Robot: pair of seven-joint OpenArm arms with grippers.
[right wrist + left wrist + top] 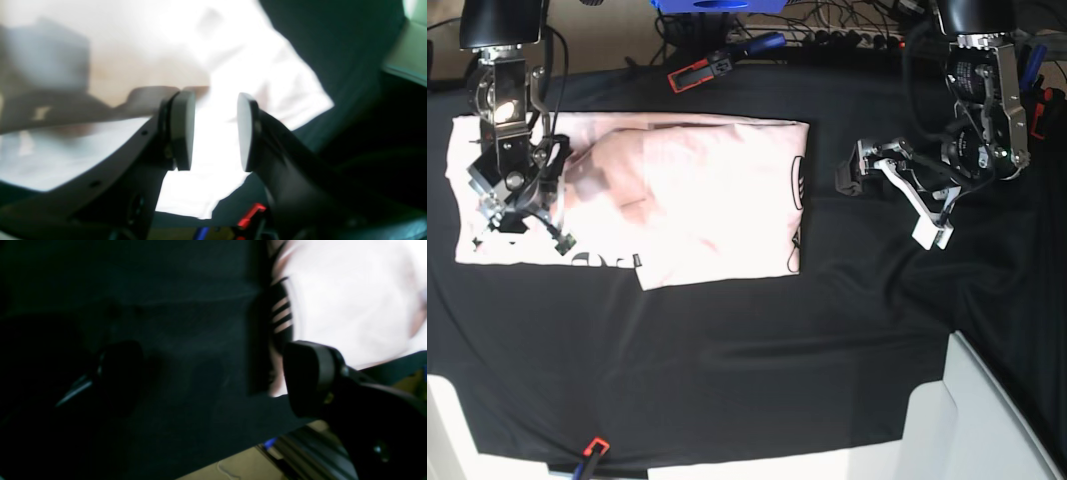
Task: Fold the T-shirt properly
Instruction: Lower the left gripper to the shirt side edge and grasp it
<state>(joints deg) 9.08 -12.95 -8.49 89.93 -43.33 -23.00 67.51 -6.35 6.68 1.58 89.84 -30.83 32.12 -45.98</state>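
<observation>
The T-shirt lies lengthwise beneath the half-parted, empty right gripper; the left gripper gapes wide, well clear

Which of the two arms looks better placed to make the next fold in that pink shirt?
Probably the right. The right gripper hovers directly over the T-shirt, while the left gripper sits open over the bare black cloth, beside the shirt.
</observation>
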